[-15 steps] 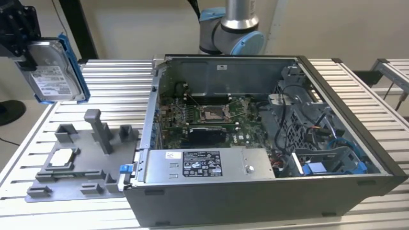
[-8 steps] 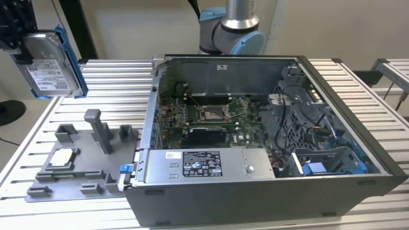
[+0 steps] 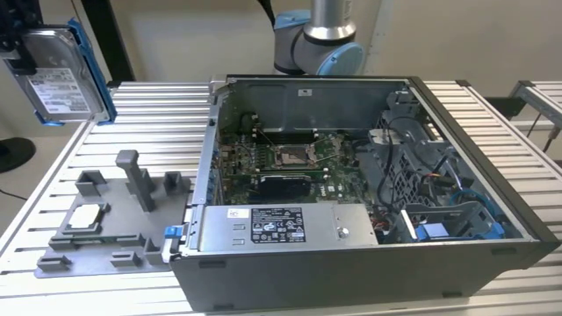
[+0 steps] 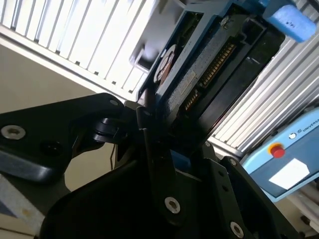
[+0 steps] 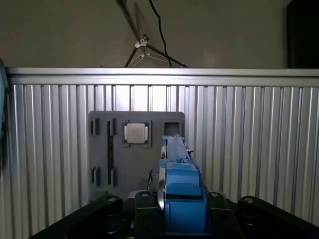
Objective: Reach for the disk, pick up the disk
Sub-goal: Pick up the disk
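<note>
One disk [image 3: 60, 78] is hanging in the air at the exterior view's upper left, well above the gray fixture tray [image 3: 105, 247], with its long axis standing roughly upright. Gripper [image 5: 182, 211] is clamping it. In the first wrist view the blue-bracketed body is running straight out from between the fingers. They're probably bearing on the bracket sides, but that's hard to confirm.

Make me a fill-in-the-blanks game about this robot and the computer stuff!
The disk held by the gripper has a ____ bracket around it. The small square chip sits on the ____ tray. The computer case lies ____, showing its circuit board. Missing words: blue, grey, open.
</note>
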Available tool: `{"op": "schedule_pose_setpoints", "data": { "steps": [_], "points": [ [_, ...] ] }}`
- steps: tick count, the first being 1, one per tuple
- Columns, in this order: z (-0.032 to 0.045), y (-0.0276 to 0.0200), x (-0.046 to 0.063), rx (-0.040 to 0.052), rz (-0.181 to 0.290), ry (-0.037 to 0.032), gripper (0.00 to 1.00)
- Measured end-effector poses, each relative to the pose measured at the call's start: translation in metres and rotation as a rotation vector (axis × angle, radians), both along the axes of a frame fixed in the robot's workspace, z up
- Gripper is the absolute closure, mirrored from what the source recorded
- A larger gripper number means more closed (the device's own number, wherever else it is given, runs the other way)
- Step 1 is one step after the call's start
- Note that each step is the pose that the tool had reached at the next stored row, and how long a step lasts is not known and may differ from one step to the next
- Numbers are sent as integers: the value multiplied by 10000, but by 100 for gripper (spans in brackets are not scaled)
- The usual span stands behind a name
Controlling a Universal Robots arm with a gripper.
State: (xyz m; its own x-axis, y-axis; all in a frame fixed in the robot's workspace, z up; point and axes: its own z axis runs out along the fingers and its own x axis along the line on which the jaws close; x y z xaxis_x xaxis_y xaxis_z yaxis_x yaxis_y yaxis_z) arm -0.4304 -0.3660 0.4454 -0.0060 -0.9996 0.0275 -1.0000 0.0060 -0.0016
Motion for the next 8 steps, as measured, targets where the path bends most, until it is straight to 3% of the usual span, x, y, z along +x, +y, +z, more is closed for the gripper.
{"op": "schedule_pose_setpoints", "data": {
  "steps": [8],
  "points": [
    [246,0,0,0,0,0,100]
  ]
}}
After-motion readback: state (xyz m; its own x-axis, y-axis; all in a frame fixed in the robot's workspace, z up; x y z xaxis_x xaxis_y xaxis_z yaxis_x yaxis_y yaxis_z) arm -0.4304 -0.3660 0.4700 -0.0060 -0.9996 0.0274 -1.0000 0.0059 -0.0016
